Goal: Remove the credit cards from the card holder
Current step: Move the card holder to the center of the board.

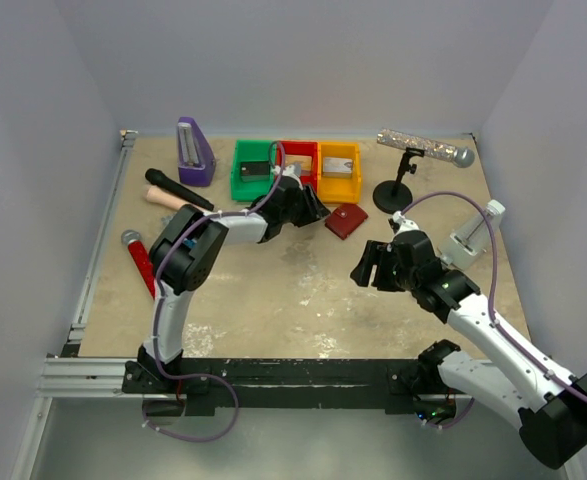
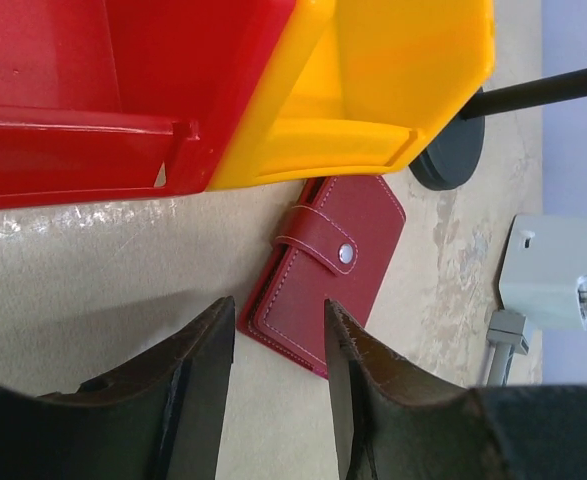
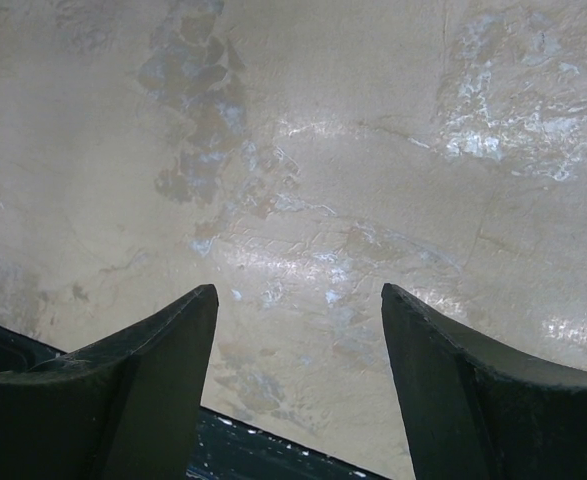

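The card holder [image 1: 347,220] is a dark red wallet, closed with a snapped tab, lying flat on the table just in front of the yellow tray. In the left wrist view the card holder [image 2: 323,270] lies just beyond my fingertips, its near corner between them. My left gripper [image 1: 313,208] [image 2: 278,315] is open and empty, close to the holder's left side. My right gripper [image 1: 366,268] [image 3: 298,295] is open and empty over bare table, to the front right of the holder. No credit cards show.
Green [image 1: 253,170], red [image 1: 298,155] and yellow [image 1: 339,170] trays stand at the back, with small blocks inside. A microphone on a stand [image 1: 423,150], a purple metronome [image 1: 194,152], a black microphone [image 1: 178,188], a red microphone [image 1: 139,262] and a white device [image 1: 476,228] lie around.
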`<state>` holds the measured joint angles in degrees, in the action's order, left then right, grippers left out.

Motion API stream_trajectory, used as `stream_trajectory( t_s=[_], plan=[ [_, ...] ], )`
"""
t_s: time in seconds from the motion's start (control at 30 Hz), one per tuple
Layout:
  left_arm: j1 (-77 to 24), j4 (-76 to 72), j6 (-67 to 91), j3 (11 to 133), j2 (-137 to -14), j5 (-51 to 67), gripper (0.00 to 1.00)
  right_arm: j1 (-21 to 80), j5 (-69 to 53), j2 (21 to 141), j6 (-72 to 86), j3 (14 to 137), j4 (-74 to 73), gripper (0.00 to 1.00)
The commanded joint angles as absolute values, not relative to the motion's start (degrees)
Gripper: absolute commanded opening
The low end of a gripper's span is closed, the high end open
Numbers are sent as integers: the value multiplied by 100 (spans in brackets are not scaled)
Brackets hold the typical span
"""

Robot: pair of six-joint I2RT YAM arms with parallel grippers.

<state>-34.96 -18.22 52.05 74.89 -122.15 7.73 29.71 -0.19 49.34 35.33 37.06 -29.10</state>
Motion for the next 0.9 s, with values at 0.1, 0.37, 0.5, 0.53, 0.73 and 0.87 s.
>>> stream_trajectory(
  t_s=[0.1, 0.37, 0.5, 0.53, 0.73, 0.87],
  plan=[
    [-3524, -1573, 5370, 7875, -12480, 914, 45, 2988, -176, 4939, 3524, 3850, -2795, 71],
    [-3525, -1819, 5431, 7787, -12551, 1204, 43, 2988, -193, 5001, 3542, 3823, -2716, 71],
    [-3524, -1933, 5441, 7743, -12516, 1292, 41, 2988, -228, 5062, 3586, 3797, -2655, 71],
    [-3533, -1960, 5423, 7734, -12498, 1301, 41, 2988, -237, 5071, 3595, 3797, -2637, 72],
    [-3533, -2056, 5405, 7673, -12489, 1380, 36, 2980, -246, 5089, 3604, 3788, -2619, 71],
    [-3524, -2065, 5397, 7673, -12524, 1424, 33, 2988, -237, 5071, 3621, 3762, -2619, 71]
  ],
)
